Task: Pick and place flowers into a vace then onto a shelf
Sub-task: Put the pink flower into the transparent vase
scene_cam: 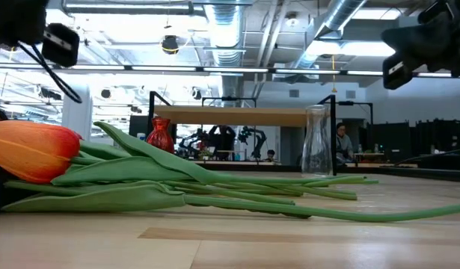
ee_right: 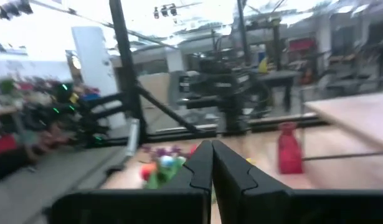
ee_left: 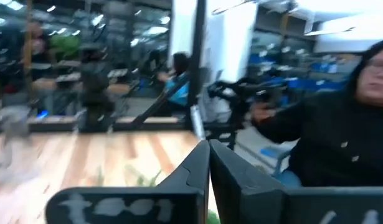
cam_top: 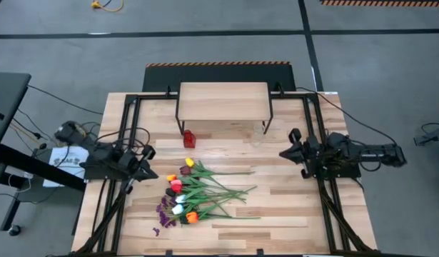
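The flowers [cam_top: 198, 193] lie in a loose bunch on the middle of the table, heads toward the left edge and green stems toward the right. In the low view an orange tulip [scene_cam: 31, 151] lies nearest, its stems resting flat on the wood. The shelf [cam_top: 223, 101] stands at the far side. A red vase [cam_top: 189, 138] and a clear glass vase [cam_top: 260, 131] stand in front of it. My left gripper [ee_left: 209, 144] hovers shut left of the bunch [cam_top: 149, 165]. My right gripper [ee_right: 212, 144] hovers shut right of the stems [cam_top: 285, 152].
Black frame rails [cam_top: 126, 135] run along both table sides beside the arms. The clear vase [scene_cam: 317, 140] and red vase [scene_cam: 161, 134] stand upright under the shelf's front edge [scene_cam: 241, 116]. A person in dark clothing [ee_left: 347, 130] shows beyond the table in the left wrist view.
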Controlling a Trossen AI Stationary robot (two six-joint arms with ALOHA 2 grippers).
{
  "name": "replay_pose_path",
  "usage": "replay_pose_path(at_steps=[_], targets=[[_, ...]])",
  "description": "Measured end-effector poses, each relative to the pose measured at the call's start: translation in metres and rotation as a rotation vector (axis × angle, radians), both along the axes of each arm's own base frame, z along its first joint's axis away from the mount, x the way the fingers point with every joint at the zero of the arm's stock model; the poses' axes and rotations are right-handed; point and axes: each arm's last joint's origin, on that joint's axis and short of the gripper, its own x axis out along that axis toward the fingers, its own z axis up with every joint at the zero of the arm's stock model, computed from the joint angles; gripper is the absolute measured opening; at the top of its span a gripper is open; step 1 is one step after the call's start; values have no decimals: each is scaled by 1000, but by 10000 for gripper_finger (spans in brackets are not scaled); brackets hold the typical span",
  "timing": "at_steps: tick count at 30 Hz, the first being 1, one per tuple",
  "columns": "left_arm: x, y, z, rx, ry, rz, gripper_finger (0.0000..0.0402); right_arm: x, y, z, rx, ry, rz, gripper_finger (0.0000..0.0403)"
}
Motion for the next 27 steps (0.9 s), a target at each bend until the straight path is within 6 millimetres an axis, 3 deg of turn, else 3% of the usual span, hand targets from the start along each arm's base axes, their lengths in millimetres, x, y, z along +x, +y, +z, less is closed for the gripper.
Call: replay_pose_path(at_steps=[13, 27], targets=[[12, -30, 1, 10, 11, -4, 0, -3, 12, 6, 29, -57, 129, 0], [24, -39, 0, 102, -27, 42, 0, -3, 14, 7, -77, -94, 109, 0]])
